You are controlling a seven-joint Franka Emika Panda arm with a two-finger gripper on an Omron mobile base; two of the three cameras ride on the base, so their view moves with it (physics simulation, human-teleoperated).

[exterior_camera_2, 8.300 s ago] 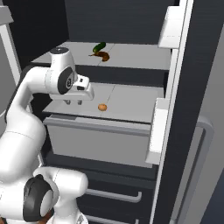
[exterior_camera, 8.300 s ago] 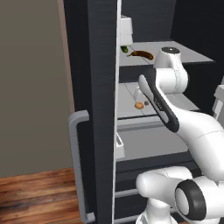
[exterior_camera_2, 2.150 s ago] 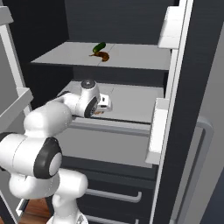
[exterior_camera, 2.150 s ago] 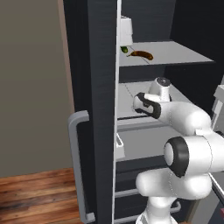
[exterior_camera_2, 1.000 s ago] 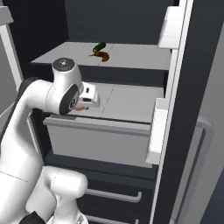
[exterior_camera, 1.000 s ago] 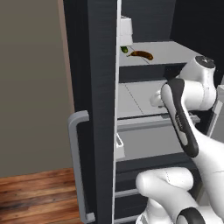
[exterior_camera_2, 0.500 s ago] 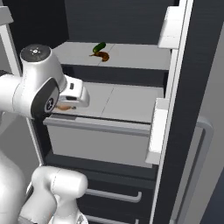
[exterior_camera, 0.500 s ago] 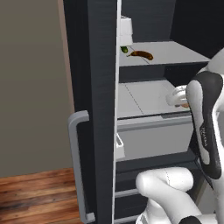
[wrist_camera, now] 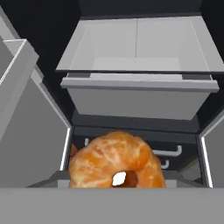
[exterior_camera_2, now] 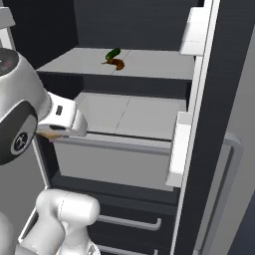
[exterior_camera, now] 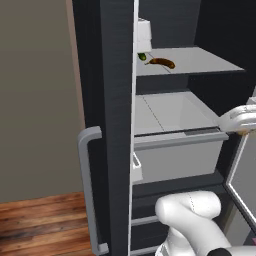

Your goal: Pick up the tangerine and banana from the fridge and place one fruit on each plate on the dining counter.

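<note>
Fridge [exterior_camera_2: 130, 117] interior ahead; tool [wrist_camera: 114, 186] pulled back w/ tangerine [wrist_camera: 114, 161] clamped, facing shelves.

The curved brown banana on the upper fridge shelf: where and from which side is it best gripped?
Probably at its thick middle, jaws closing across the width. The curved brown banana lies flat on the upper grey fridge shelf, near the front edge beside a small dark green item, so coming from the open front seems easiest.

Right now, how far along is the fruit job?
Done: the tangerine is off the fridge shelf. In hand: the claw holds it, outside the fridge. Left: the banana on the upper shelf, and plating both fruits.
</note>
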